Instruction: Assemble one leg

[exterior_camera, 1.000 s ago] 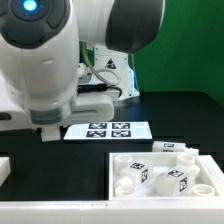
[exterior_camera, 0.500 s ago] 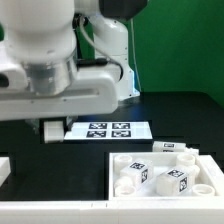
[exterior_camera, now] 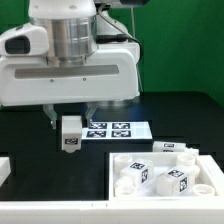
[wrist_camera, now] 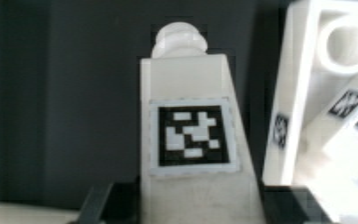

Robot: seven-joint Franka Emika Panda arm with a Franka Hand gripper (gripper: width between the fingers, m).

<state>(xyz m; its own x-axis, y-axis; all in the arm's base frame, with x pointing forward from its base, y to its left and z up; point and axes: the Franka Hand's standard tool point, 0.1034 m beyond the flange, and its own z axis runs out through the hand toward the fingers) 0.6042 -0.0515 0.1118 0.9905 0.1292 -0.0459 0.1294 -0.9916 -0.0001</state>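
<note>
stage: early | leg [exterior_camera: 70, 137] pinched upright in gripper [exterior_camera: 70, 121] | done: grasp | left: carrying to white tray part [exterior_camera: 114, 178], fitting (apparently not yet joined)

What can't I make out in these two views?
- Exterior view: whether the tool clamps the leg, too small to tell.
- Wrist view: the grip is cut off by the picture edge; the leg's far tip is blurred.
- Exterior view: the leg hides one end of the marker board.
- Exterior view: the white tray runs off the right edge.
</note>
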